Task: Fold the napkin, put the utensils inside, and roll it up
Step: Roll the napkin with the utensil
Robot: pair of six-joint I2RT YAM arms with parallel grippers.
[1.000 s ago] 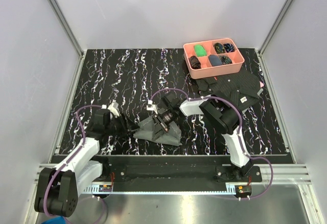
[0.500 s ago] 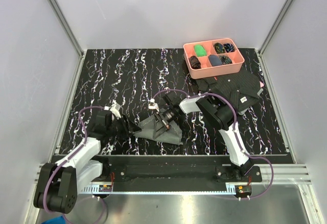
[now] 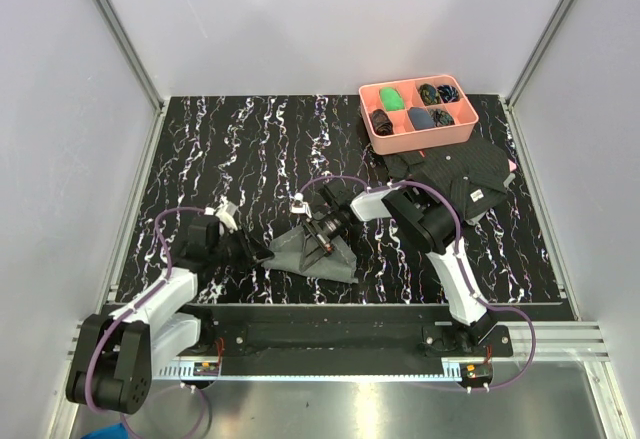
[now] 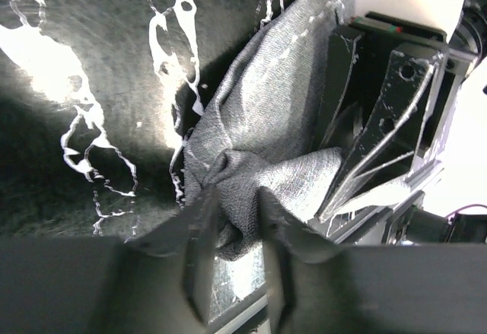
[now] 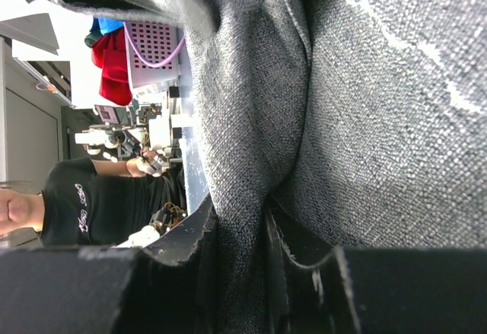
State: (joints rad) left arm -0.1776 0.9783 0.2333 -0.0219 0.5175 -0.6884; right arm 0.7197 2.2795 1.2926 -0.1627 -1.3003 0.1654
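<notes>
Grey napkin (image 3: 318,256) bunched into a low tented heap near the front middle of the black marbled table (image 3: 220,159), between the two arms; its edges are folded under and its full outline cannot be traced; what the folds enclose cannot be made out.

Left gripper (image 3: 258,253) at the heap's left end, largely masked from above by its own wrist; in the left wrist view its fingers (image 4: 199,224) stand close together and pinch a gathered corner of the cloth, the pinched knot partly sunk between them.

Right gripper (image 3: 322,239) on the heap's upper side, its tips buried in fabric in the overhead view; in the right wrist view the fingers (image 5: 204,231) are pressed onto a raised vertical fold, and the cloth fills about the right half of the picture.

Pink tray (image 3: 420,139) at the far right holds small dark and green items too small to identify; a black patterned cloth (image 3: 455,174) lies just in front of it, partly tucked beneath the tray.

Compared with one second earlier: the heap lies in nearly the same place; the left wrist sits slightly nearer the table's front edge; the right arm's elbow has drawn a little to the left.
</notes>
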